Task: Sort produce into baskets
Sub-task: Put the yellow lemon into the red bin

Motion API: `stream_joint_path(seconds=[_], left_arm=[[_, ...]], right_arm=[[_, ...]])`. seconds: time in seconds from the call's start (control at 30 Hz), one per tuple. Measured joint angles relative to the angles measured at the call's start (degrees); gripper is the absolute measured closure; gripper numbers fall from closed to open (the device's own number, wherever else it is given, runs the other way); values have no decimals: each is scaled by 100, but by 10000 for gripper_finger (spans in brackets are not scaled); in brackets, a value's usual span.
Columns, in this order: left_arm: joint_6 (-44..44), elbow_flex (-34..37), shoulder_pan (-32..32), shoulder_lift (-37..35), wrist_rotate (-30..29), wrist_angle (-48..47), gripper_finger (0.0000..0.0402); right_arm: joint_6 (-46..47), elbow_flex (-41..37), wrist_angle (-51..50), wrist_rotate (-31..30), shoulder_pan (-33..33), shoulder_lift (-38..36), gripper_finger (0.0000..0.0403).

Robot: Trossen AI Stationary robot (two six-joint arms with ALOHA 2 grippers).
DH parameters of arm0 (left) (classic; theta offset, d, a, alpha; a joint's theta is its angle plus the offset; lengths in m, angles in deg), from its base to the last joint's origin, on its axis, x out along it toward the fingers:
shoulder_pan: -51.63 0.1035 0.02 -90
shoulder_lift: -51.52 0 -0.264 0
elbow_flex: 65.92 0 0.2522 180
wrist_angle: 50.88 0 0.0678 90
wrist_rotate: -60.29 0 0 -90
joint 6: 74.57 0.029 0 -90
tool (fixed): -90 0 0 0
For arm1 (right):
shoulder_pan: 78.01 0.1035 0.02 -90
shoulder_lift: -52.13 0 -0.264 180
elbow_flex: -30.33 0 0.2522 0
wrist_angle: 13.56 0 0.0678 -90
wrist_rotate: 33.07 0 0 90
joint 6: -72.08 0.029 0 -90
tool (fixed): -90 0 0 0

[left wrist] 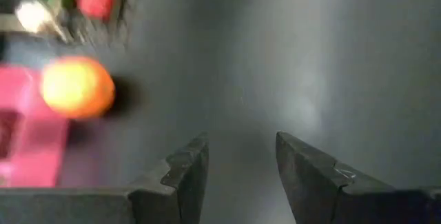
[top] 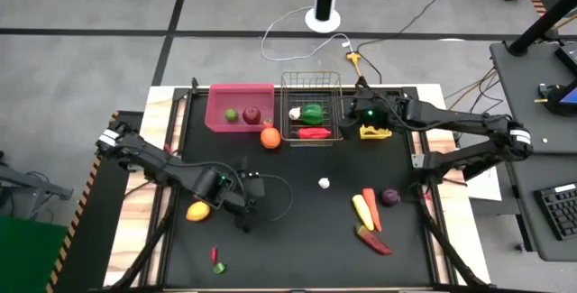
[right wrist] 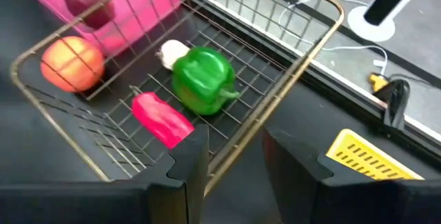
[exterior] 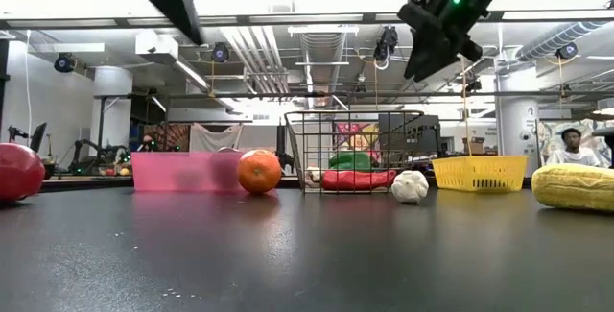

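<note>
My left gripper (top: 252, 187) (left wrist: 241, 162) hangs open over bare tabletop at the near left, pointing wide of an orange (left wrist: 77, 86) beside the pink bin (top: 239, 105). My right gripper (top: 356, 113) (right wrist: 234, 158) is open in the air between the wire basket (top: 311, 108) and the yellow bin (top: 376, 132), above both. The basket holds a green pepper (right wrist: 201, 79), a garlic (right wrist: 172, 50) and a red chilli (right wrist: 162, 119). In the pink bin lie a lime (top: 231, 114) and a dark red fruit (top: 251, 114).
Loose on the table are a yellow fruit (top: 198, 210), a garlic (top: 324, 183), corn (top: 362, 210), a carrot (top: 370, 207), a purple onion (top: 390, 196), a red chilli (top: 374, 241), a small chilli (top: 214, 254) and a lime (top: 220, 268). The table's middle is bare but for the garlic.
</note>
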Motion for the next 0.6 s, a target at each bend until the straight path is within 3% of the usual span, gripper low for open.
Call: stream_joint_path(seconds=[0.33, 0.43, 0.6], left_arm=[[-1878, 356, -415, -2, 2582, -1928, 249], [-2299, 589, -707, -32, 2967, -2029, 249], [-2852, 902, -1118, -89, 3100, -2039, 249]], right_arm=[[-38, 40, 0, -2, 47, 0, 262], [-37, 31, -1, -2, 47, 3, 261], [-37, 30, 8, -2, 92, 9, 263]])
